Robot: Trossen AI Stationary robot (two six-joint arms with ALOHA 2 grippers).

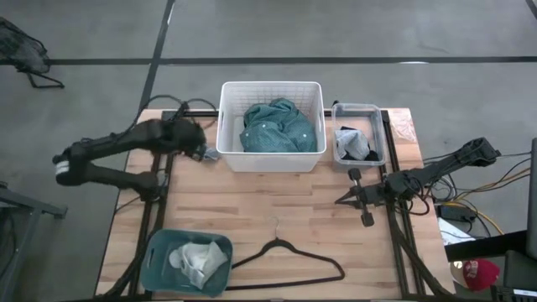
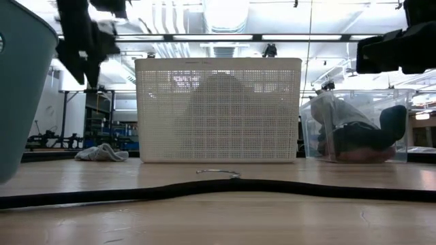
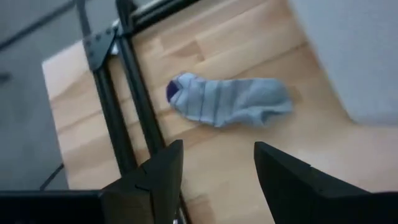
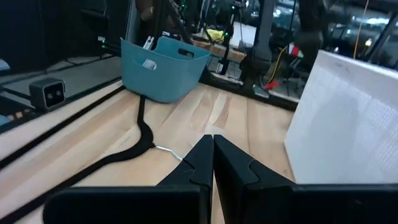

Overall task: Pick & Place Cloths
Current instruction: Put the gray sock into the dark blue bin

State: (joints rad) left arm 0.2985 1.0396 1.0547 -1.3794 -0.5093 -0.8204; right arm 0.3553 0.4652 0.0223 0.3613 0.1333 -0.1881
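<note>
Your surface is a light wooden plank table [image 1: 277, 210] crossed by black rails, in a workshop with a grey floor. At twelve o'clock on it, a white perforated plastic basket [image 1: 271, 92] holds the crumpled teal shirt [image 1: 277, 126]. The left gripper [image 3: 214, 165], fingers apart and empty, hangs over a small grey-white striped sock [image 3: 230, 101] lying flat beside the basket's nine o'clock wall. The right gripper [image 4: 213, 155], fingers pressed together and empty, waits near the three o'clock edge.

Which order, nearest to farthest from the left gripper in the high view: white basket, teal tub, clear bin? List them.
From the left gripper:
1. White basket, right beside it at the table's back.
2. Teal tub, at the front edge.
3. Clear bin, beyond the basket, on the right arm's side.
</note>
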